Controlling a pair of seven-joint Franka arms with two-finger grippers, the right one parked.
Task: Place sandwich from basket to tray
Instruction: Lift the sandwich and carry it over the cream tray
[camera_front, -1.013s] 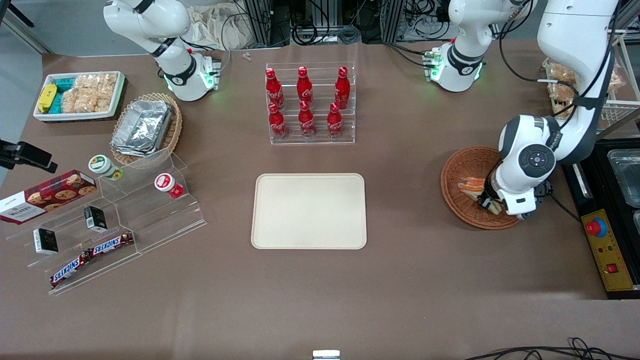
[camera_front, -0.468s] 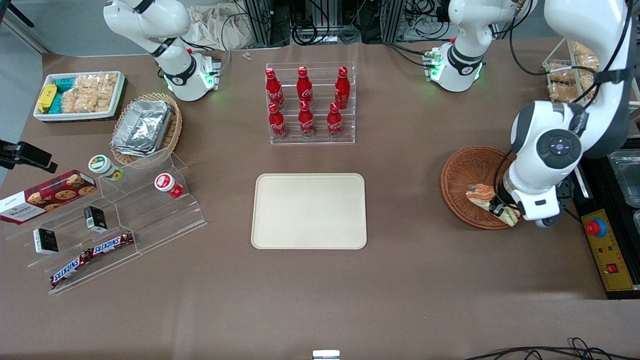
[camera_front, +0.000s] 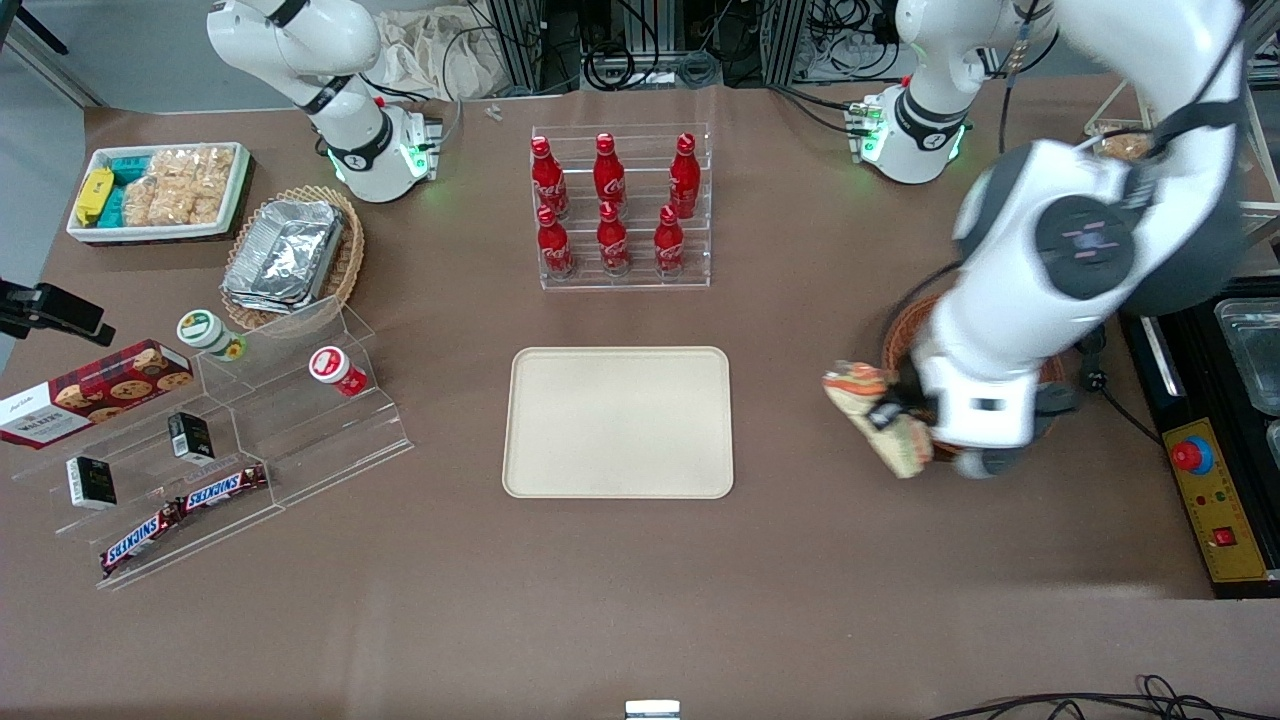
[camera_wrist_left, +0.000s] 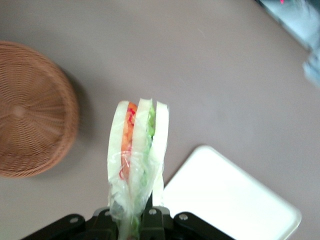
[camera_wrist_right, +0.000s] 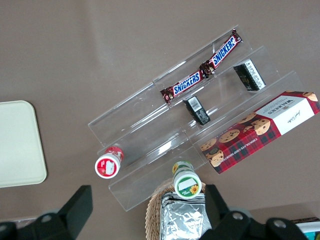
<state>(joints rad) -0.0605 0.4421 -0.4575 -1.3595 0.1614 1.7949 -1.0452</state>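
Gripper (camera_front: 893, 415) clamped on the sandwich (camera_front: 880, 415), raised clear of the basket (camera_front: 903, 330).

In the front view the gripper sits at centre right of the frame, between the tray (camera_front: 618, 421) and the basket, with its fingers closed on the sandwich's clear wrapping. The sandwich hangs in the air above bare table (camera_front: 800, 560), just beside the basket rim on the side toward the tray, and touches neither. In the left wrist view the sandwich (camera_wrist_left: 137, 155) juts out from the gripper (camera_wrist_left: 135, 220), showing pale bread layers with orange-red and green filling. The basket (camera_wrist_left: 30, 110) there holds nothing visible, and a corner of the tray (camera_wrist_left: 235, 195) lies below the wedge. The tray carries nothing in the front view.
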